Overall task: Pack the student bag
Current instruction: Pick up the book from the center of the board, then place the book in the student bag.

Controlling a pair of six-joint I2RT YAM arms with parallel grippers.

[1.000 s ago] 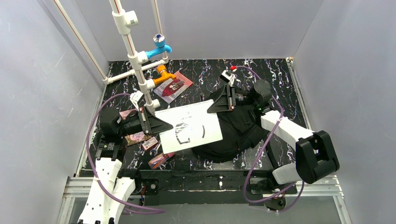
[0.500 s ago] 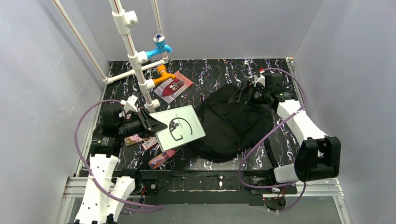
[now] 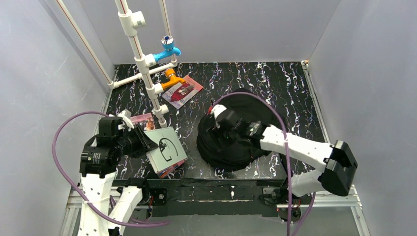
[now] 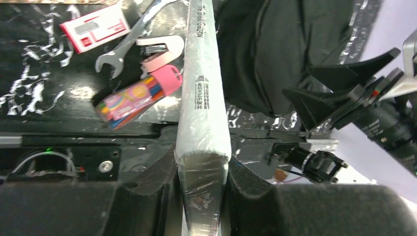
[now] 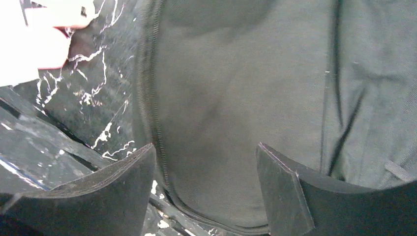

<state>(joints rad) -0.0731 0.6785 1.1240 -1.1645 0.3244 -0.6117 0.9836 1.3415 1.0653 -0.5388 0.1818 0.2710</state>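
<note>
— What's lying around the backpack (image 3: 236,142)?

— To its left, near the front edge of the marble-patterned table (image 3: 275,83), there's a clutter: a spanner (image 4: 125,46), a small red-and-white box (image 4: 96,29), a pink clip (image 4: 157,49) and a clear pencil case with a pink cap (image 4: 140,96). A red booklet (image 3: 183,91) lies further back, beside the white pipe stand (image 3: 142,64) with its blue tap (image 3: 167,49) and orange fitting (image 3: 173,77). The right arm reaches across the backpack and covers part of it from above.

— And the backpack itself?

— It sits right of centre on the table, bunched into a rounded heap. I can't pick out a clear long axis. From the right wrist camera, a zipper line runs down its left side, close to the table.

— The grippers?

— The left gripper (image 4: 202,184) is clamped on the spine end of a white book (image 3: 167,147), holding it edge-up over the clutter. The right gripper (image 5: 204,182) has its jaws spread wide just above the black fabric, with nothing between them.

— Anything changed from a moment ago?

— Yes. The book has been drawn back left, away from the backpack. The right arm has swung from the far right side to the backpack's near-left part, and the backpack looks more bunched than before.
</note>
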